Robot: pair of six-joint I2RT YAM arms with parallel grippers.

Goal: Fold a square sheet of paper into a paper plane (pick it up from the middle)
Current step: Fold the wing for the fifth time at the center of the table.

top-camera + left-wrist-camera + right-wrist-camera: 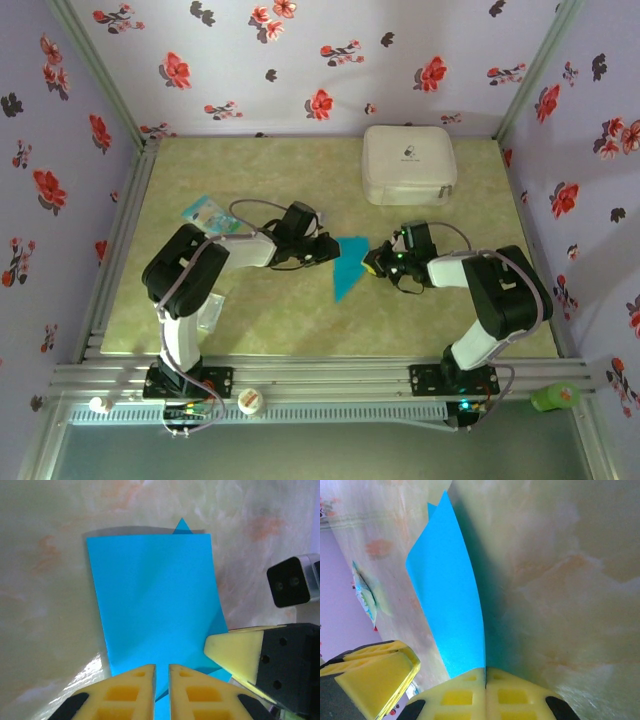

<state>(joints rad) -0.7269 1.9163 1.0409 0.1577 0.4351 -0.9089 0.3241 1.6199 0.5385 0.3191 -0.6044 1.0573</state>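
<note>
The square sheet of paper (347,266) is teal-blue and folded into a creased shape with a point toward the table's near edge. It lies mid-table between both grippers. My left gripper (328,250) is at its left edge. In the left wrist view the paper (155,595) spreads ahead, and the left gripper (162,667) has its jaws a narrow slit apart over the near edge. My right gripper (372,264) is shut on the paper's right edge. In the right wrist view the sheet (447,595) curves up from the closed right gripper (485,670).
A white case (408,163) stands at the back right. A pale-blue printed packet (208,214) lies back left and a clear plastic packet (210,312) near the left arm. Floral walls and an aluminium frame (320,378) enclose the table.
</note>
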